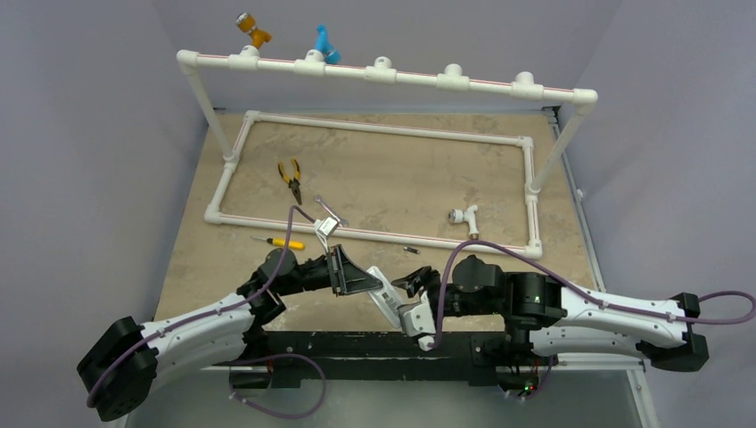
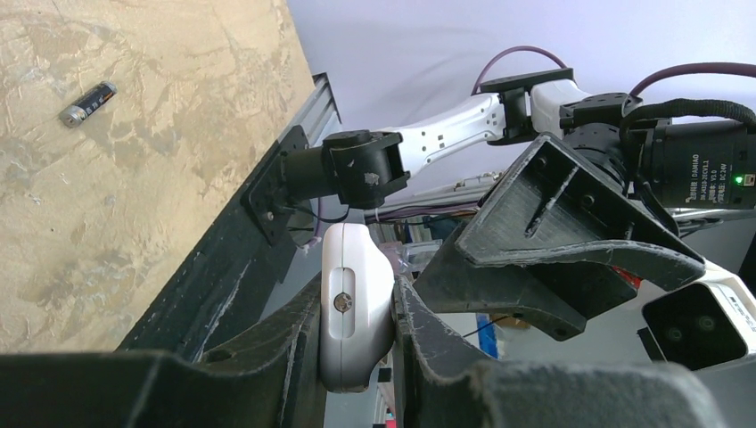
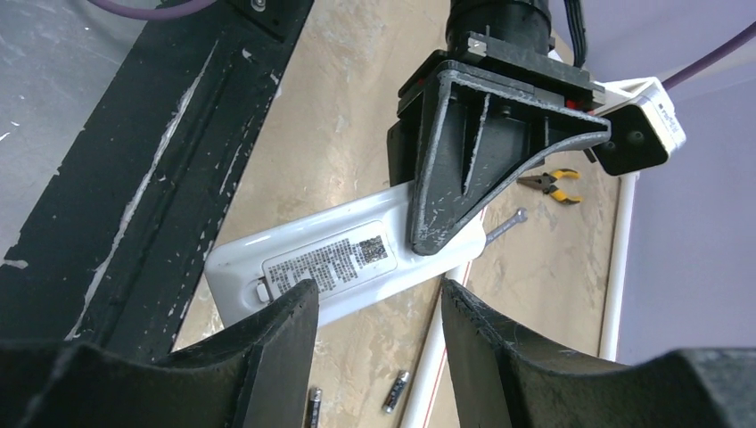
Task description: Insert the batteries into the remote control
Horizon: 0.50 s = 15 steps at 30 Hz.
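Note:
The white remote control (image 1: 384, 297) is held in the air above the table's near edge, its back with a printed label (image 3: 330, 259) facing the right wrist camera. My left gripper (image 1: 357, 278) is shut on one end of it; in the left wrist view the remote's narrow end (image 2: 355, 308) sits clamped between the fingers. My right gripper (image 1: 412, 282) is open just beside the remote, its jaws apart and empty (image 3: 379, 312). Two batteries (image 3: 397, 390) (image 3: 314, 407) lie on the table by the white pipe; one shows in the top view (image 1: 411, 251) and in the left wrist view (image 2: 87, 103).
A white PVC pipe frame (image 1: 374, 234) lies on the table, with a raised pipe rail (image 1: 383, 73) behind it. Yellow-handled pliers (image 1: 289, 178), a silver wrench (image 1: 332, 212), a yellow-handled screwdriver (image 1: 283, 242) and a white pipe fitting (image 1: 464, 217) lie nearby. A black rail (image 1: 374, 343) runs along the near edge.

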Each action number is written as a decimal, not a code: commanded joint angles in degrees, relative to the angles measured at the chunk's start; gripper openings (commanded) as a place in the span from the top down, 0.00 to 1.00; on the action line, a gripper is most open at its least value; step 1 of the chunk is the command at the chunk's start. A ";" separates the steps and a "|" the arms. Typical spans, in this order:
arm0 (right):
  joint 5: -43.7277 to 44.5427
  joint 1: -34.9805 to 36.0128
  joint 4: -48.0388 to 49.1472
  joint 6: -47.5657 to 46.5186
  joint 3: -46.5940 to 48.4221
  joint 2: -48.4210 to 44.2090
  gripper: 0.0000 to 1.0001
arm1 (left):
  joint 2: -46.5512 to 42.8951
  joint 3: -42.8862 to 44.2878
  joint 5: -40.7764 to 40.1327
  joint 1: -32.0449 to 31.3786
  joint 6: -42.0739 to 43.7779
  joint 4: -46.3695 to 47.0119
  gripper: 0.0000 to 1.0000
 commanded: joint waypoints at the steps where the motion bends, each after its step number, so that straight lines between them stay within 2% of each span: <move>1: 0.54 -0.01 2.27 -0.50 0.23 -1.35 0.49 | 0.18 1.01 1.17 0.00 -0.67 3.99 1.00; 9: -4.12 -0.02 -2.97 1.90 1.56 -0.37 0.45 | 0.23 0.97 1.09 -0.04 -0.68 4.09 1.00; 15: -4.70 -0.02 -3.07 2.43 0.96 1.71 0.45 | 0.03 1.01 1.12 0.00 -0.72 4.10 1.00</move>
